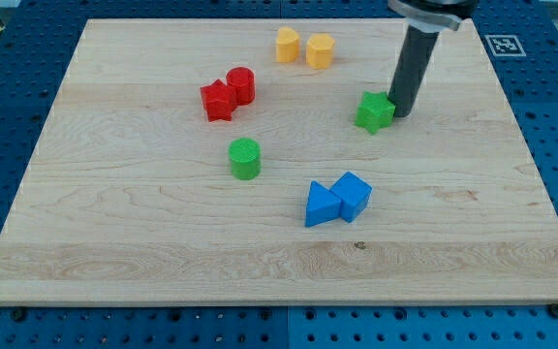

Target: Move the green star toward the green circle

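Note:
The green star (374, 111) lies on the wooden board at the view's upper right of centre. My tip (400, 114) stands right against the star's right side, touching or nearly touching it. The green circle (244, 158), a short cylinder, stands to the view's left and a little below the star, about a fifth of the board's width away.
A red star (218, 100) and a red cylinder (241, 85) touch each other at the upper left of centre. Two yellow blocks (288, 45) (320, 50) sit near the top edge. A blue triangle (322, 206) and a blue cube (353, 195) touch below centre.

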You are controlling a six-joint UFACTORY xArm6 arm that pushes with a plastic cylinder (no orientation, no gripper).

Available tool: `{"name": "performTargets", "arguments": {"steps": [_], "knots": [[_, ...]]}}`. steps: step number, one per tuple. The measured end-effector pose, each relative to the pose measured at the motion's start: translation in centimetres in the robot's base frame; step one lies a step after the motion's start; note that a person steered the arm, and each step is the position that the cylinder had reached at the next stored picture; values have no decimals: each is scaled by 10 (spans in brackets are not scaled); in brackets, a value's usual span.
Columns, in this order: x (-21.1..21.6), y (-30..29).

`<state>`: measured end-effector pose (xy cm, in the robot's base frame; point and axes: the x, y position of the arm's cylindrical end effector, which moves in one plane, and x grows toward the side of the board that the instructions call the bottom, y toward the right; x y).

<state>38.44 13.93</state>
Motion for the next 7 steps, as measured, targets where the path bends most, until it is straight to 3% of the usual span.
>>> {"name": "performTargets", "arguments": {"steps": [2,5,7], "knots": [[0,-44],[45,-86],[39,-80]]}}
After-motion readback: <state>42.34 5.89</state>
